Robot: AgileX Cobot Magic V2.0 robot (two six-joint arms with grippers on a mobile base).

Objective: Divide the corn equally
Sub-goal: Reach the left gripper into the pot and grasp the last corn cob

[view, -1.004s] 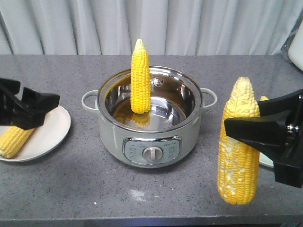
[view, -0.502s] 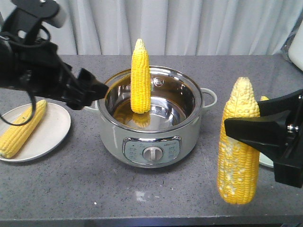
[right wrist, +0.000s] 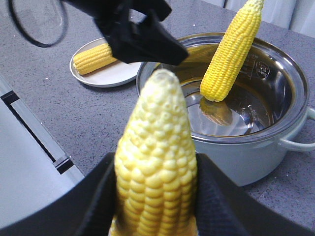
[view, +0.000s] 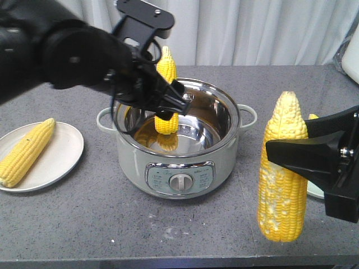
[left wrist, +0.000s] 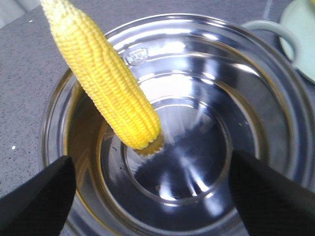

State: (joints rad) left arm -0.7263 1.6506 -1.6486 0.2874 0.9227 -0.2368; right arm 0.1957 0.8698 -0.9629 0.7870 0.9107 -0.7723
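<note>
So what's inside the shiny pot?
One corn cob leans inside the pot, its base on the bare shiny bottom. The left tool covers parts of the pot's far rim and opening.

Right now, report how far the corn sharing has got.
Done: one cob lies on the white plate. In hand: the right gripper clamps a second cob; the open left gripper hovers by a third cob leaning in the multicooker. Left: both need plating.
</note>
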